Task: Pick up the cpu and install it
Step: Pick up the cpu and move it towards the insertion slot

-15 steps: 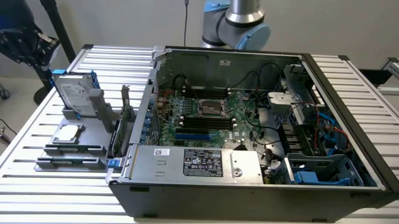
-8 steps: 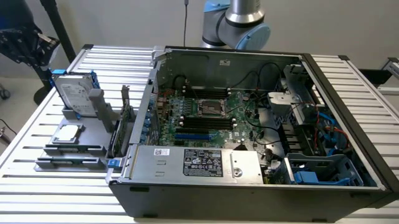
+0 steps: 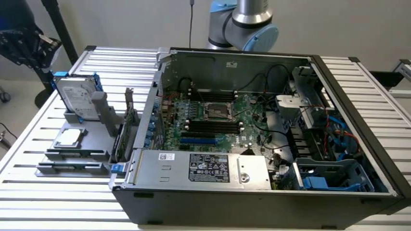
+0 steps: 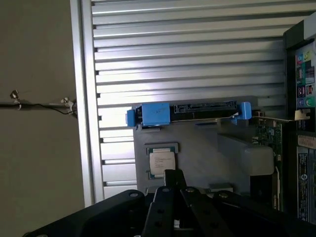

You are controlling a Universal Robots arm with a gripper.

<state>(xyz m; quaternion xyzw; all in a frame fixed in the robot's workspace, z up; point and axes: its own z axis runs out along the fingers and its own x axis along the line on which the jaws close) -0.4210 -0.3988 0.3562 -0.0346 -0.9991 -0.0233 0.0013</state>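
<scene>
Along the bench [image 3: 38, 192] edge at the exterior view's left sits a grey fixture [image 3: 93, 137] that carries the loose parts. At its far end the hard drive [image 3: 76, 98] stands upright on its edge, with blue rails [image 4: 155, 113] clipped along its sides. Just in front of the drive, toward the near edge of the bench, the cpu [image 3: 69, 137] lies flat in a shallow seat on the fixture with its silvery top facing up. It is apart from the drive and nothing is touching it. Nearer still to that edge, two flat grey blocks [image 3: 76, 155] lie one behind the other. At the fixture's side toward the case, an expansion card [image 3: 127, 122] stands on edge.

Just beside the card, the open computer case [image 3: 257, 197] lies on its side across the middle of the bench. Inside it is the green motherboard [image 3: 237, 120], with the square socket [image 3: 218, 111] near its middle. The grey power supply [image 3: 199, 167] runs along the case's near wall, and a blue caddy [image 3: 318, 183] sits in the near corner at the exterior view's right. My arm [image 3: 247, 21] rises behind the far wall of the case.

In the wrist view my pincer [image 4: 172, 177] is closed with nothing between its tips. It points down toward the cpu [image 4: 162, 163]. It does not touch the chip.
</scene>
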